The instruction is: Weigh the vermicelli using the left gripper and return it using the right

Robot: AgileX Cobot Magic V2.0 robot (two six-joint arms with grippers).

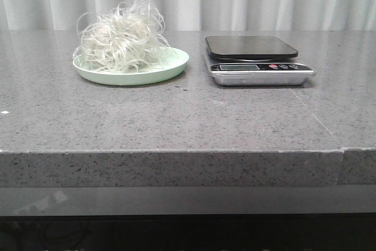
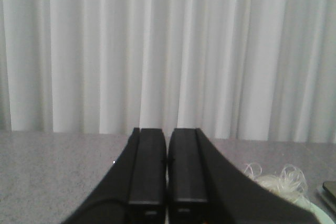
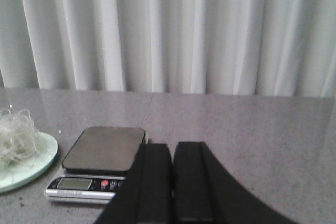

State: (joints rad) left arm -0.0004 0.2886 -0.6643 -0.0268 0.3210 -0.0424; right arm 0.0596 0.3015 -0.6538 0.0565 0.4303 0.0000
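the vermicelli (image 1: pixel 122 38) is seen heaped on a pale green plate (image 1: pixel 170 66), left of the kitchen scale (image 1: pixel 258 60); light, springy strands are best pinched mid-clump. the left pincer (image 2: pixel 167 182) and right pincer (image 3: pixel 173 182) are narrowed, empty.

Front low, table-level; wrists face curtain (image 2: pixel 157 51); share plate (image 1: pixel 176 60), probably.

In the left wrist view the left gripper (image 2: pixel 167 169) hides part of the vermicelli (image 2: pixel 278 181), and the picture's edge cuts off the pale green plate (image 2: pixel 319 212) beneath it and all but a dark corner of the scale (image 2: pixel 331 190) beside that plate. In the right wrist view the right gripper (image 3: pixel 172 182) covers the scale's (image 3: pixel 102 153) near corner, and the edge crops the plate (image 3: pixel 29 169) beside it; the scale's display (image 1: pixel 238 67) is too small to read
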